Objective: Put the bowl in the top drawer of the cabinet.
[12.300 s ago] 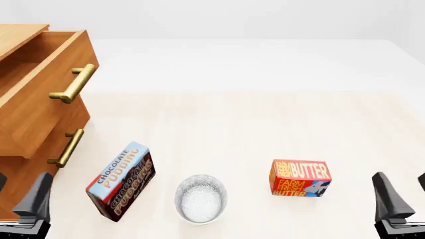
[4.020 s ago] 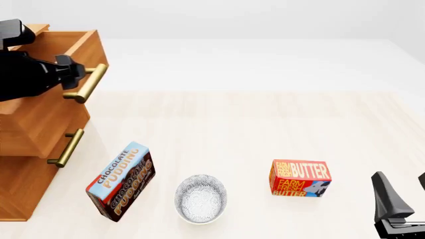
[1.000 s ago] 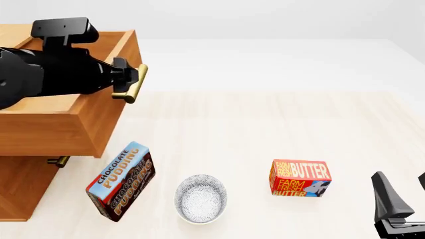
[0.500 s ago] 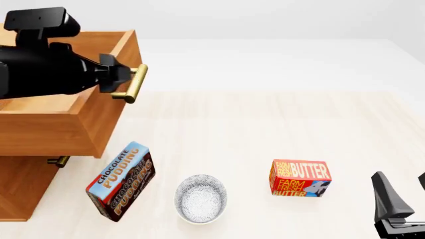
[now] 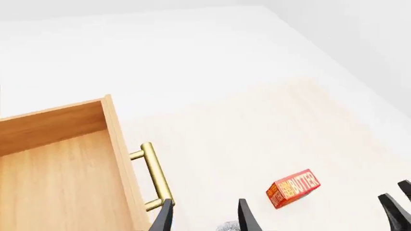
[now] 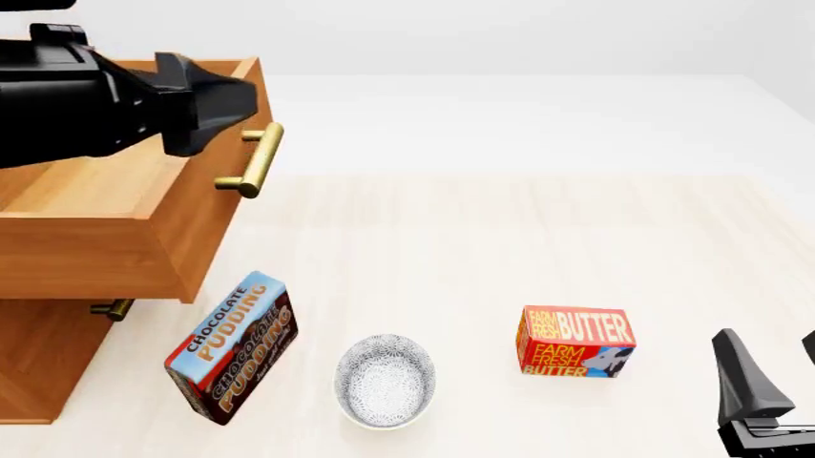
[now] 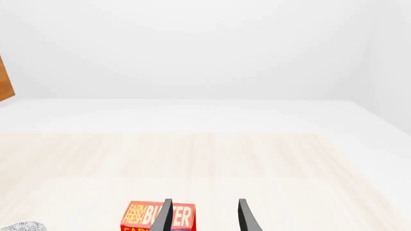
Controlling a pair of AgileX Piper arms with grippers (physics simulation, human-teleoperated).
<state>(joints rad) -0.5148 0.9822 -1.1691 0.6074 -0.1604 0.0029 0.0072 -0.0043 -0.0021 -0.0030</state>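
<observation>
Bowl (image 6: 385,380) on table, well below spread-fingered left gripper (image 6: 236,95) (empty).

Both arms look plain glossy black; each tool (image 5: 202,215) carries thin, tapering dark fingers (image 7: 246,215).

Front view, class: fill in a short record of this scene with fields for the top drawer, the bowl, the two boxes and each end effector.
top drawer: pulled open, nothing visible inside
bowl: on the table, between the boxes
pudding box: left of bowl
butter box: right of bowl
left end effector: open, above the drawer handle, holding nothing
right end effector: open, near the butter box
</observation>
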